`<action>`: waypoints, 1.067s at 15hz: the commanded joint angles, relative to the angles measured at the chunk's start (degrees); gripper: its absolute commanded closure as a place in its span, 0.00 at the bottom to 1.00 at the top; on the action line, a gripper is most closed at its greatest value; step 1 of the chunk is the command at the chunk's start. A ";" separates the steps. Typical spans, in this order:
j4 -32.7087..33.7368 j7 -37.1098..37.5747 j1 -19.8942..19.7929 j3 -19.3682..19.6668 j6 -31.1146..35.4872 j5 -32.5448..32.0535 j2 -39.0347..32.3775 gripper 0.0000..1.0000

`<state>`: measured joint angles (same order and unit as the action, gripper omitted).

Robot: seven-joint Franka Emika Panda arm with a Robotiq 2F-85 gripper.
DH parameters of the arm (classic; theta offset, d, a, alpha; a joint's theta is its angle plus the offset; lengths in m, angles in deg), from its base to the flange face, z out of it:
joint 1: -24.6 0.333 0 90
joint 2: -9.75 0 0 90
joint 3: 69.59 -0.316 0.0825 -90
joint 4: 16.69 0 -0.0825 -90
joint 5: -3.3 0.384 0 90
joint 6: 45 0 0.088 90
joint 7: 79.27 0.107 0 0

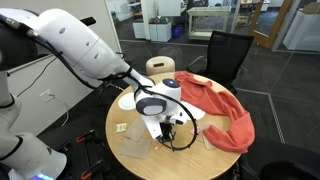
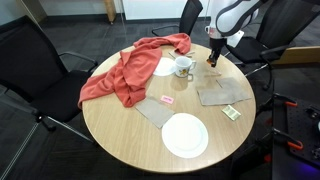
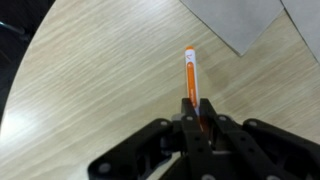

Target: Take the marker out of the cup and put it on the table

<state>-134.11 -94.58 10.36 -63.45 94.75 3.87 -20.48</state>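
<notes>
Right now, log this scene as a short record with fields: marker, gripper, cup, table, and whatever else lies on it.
marker: out of the cup, held in the gripper over bare wood
gripper: shut on the marker, beside the cup
cup: upright on the table, next to the red cloth
table: round, light wood
other items: white plate, grey mat
marker touching table: cannot tell
step left: set the marker down

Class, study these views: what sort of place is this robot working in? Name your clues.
Probably an office meeting area: a round wooden table, black office chairs around it, and what look like glass partitions behind.
</notes>
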 commanded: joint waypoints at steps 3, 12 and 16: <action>6.10 9.08 2.63 2.36 -5.19 -2.16 -4.61 0.97; 8.09 12.84 2.82 2.42 -6.72 -1.66 -4.19 0.12; 6.70 13.18 2.91 2.75 -5.44 -1.85 -1.77 0.00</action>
<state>-126.11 -83.28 12.36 -61.68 89.88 2.96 -25.20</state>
